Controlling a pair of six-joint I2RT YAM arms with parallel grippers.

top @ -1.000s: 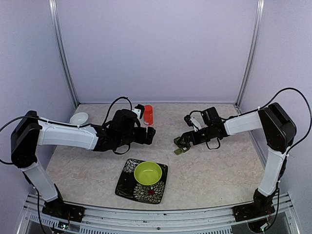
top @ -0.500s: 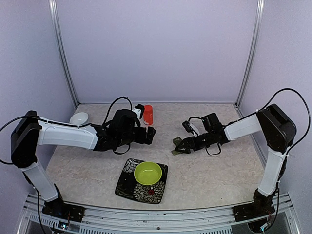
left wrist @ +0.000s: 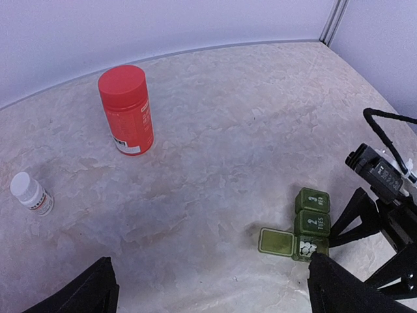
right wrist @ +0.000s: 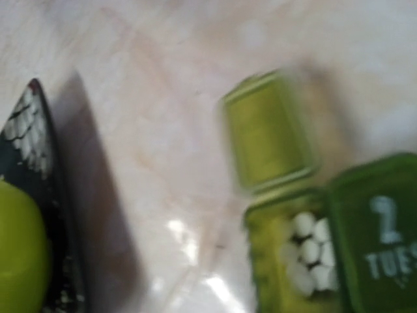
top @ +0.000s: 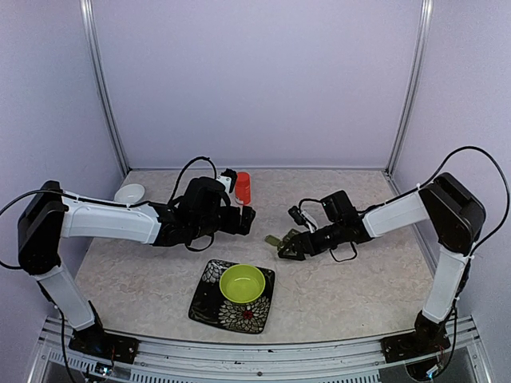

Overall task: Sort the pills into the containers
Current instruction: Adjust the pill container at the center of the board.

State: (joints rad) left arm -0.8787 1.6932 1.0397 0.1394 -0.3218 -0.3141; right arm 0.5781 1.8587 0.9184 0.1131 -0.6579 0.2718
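Observation:
The dark green pillbox point(left wrist: 313, 215) lies on the table. Its near compartment is open with the lid point(left wrist: 276, 241) flipped flat, and several white pills point(left wrist: 310, 246) sit inside. The right wrist view shows the same pills point(right wrist: 309, 251) beside the shut "2 TUES" lid point(right wrist: 384, 235), blurred. My right gripper point(top: 286, 249) is low at the pillbox with its jaws apart. One of its fingers point(left wrist: 355, 216) is at the box's right side. My left gripper point(top: 244, 219) hovers open above the table, left of the pillbox, holding nothing.
An orange bottle point(top: 243, 188) with a red cap and a small white bottle point(left wrist: 29, 193) stand at the back. A white dish point(top: 129, 193) sits far left. A patterned plate point(top: 209, 302) carrying a lime-green bowl point(top: 242, 283) lies just in front of the pillbox.
My right gripper has slid left across the table, and the pillbox has moved left with it, closer to the plate. The left arm has stayed put.

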